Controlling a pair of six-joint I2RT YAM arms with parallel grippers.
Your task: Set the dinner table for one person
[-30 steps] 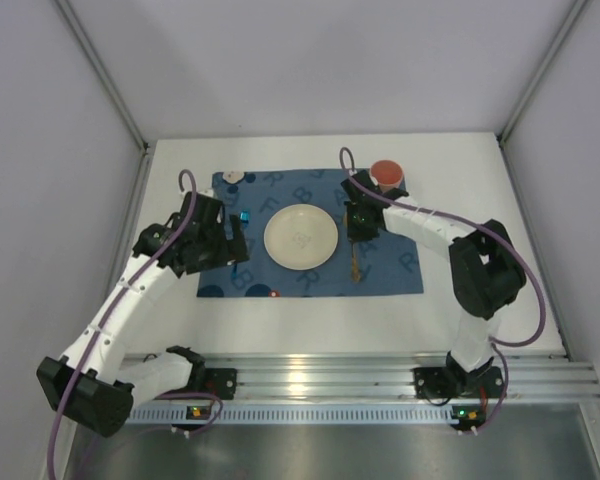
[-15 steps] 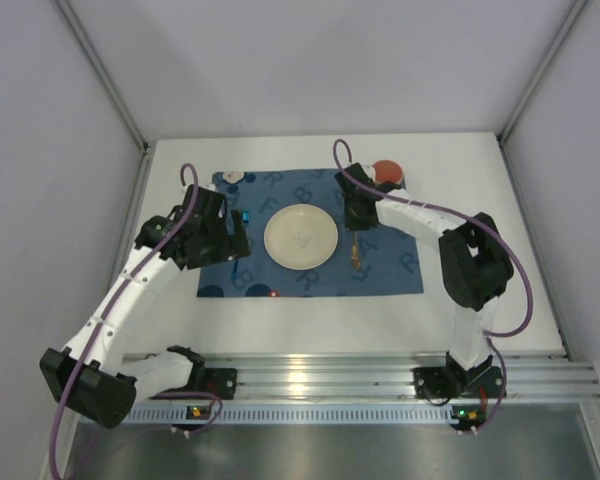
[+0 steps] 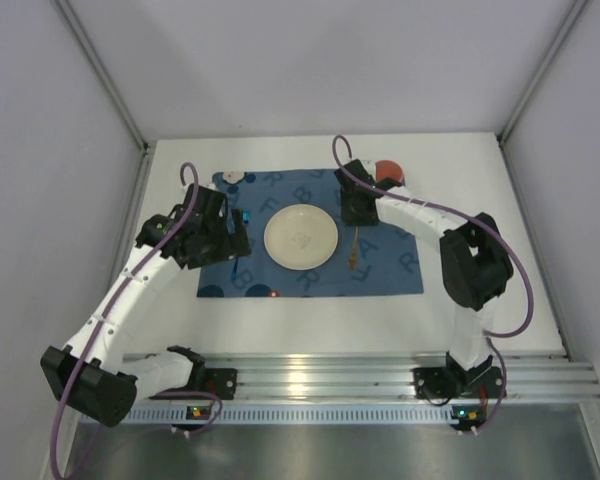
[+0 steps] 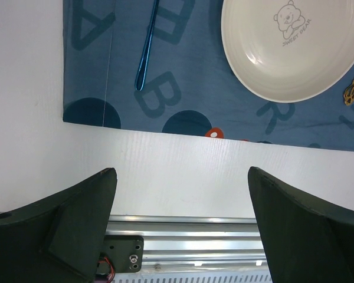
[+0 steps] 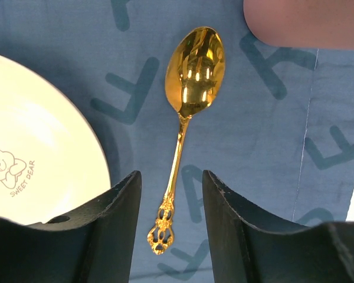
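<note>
The white dinner table (image 3: 480, 300) carries a dark blue lettered placemat (image 3: 385, 270). A white plate (image 3: 300, 237) with a bear print sits on the middle of the mat. A gold spoon (image 5: 189, 112) lies flat on the mat just right of the plate (image 5: 35, 147), bowl toward the far side. My right gripper (image 5: 171, 174) is open and empty above the spoon's handle, with a finger on either side of it in view. My left gripper (image 4: 180, 171) is open and empty over the mat's near left part. A blue utensil (image 4: 147, 47) lies left of the plate (image 4: 289, 53).
A red cup (image 3: 387, 172) stands at the mat's far right corner, close behind my right gripper (image 3: 358, 205). The silver rail (image 3: 360, 375) runs along the table's near edge. Grey walls close in the left, right and far sides.
My right gripper has drawn back toward the far side, so more of the gold spoon shows on the mat. The left arm has barely moved.
</note>
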